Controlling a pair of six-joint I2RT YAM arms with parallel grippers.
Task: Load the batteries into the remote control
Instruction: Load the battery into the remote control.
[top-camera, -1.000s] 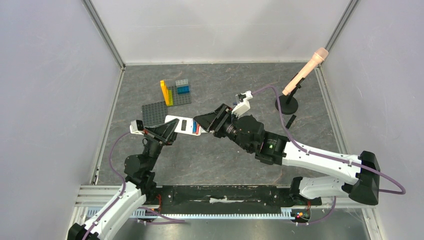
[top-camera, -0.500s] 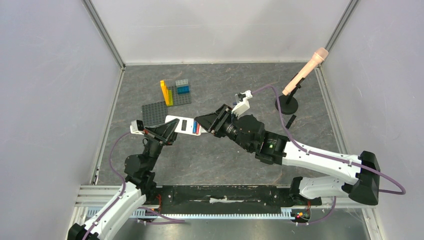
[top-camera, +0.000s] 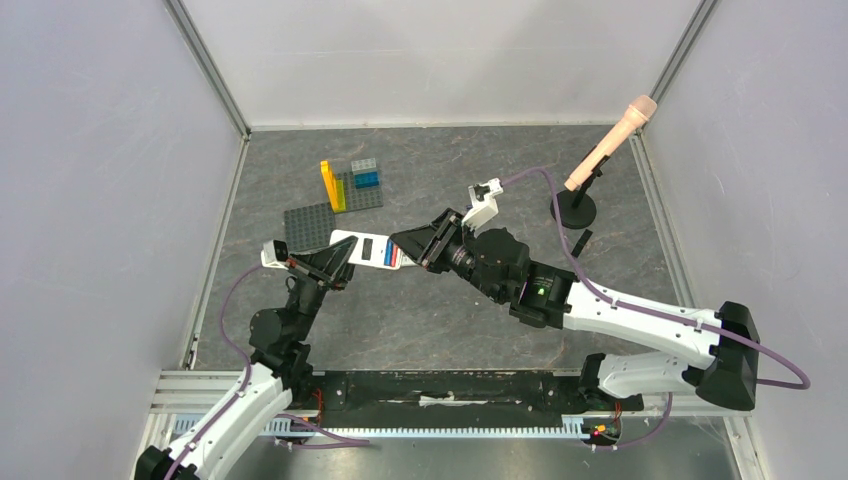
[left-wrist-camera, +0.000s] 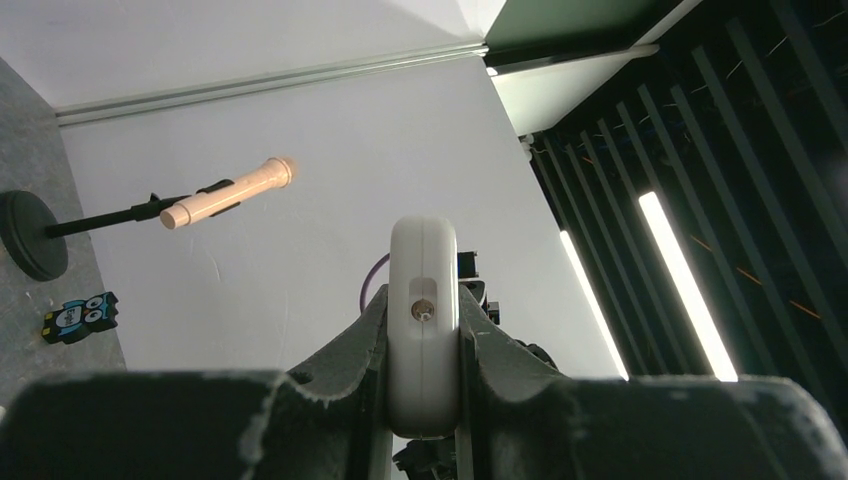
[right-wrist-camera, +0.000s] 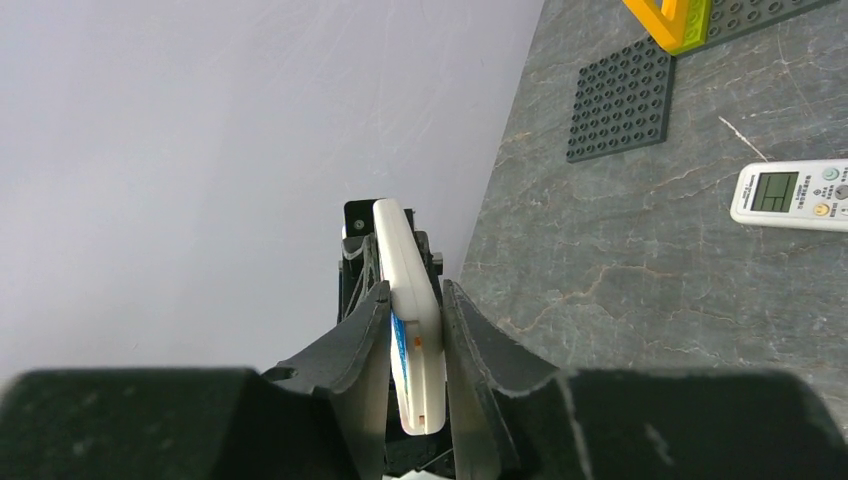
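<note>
A white remote control hangs above the table between my two grippers. My left gripper is shut on its left end, and in the left wrist view the rounded end sits pinched between both fingers. My right gripper is shut on the other end, with its fingers pressed on both faces of the remote control. A blue and a red battery lie side by side in the open compartment. A blue battery edge shows beside the right gripper's left finger.
A second white remote with a display lies on the table. Dark stud plates with yellow and blue bricks sit at the back left. A microphone on a round stand is at the back right, and a small owl figure lies near it.
My right gripper's jaws have closed in onto the remote control's end. The left gripper and the remote control have stayed in place.
</note>
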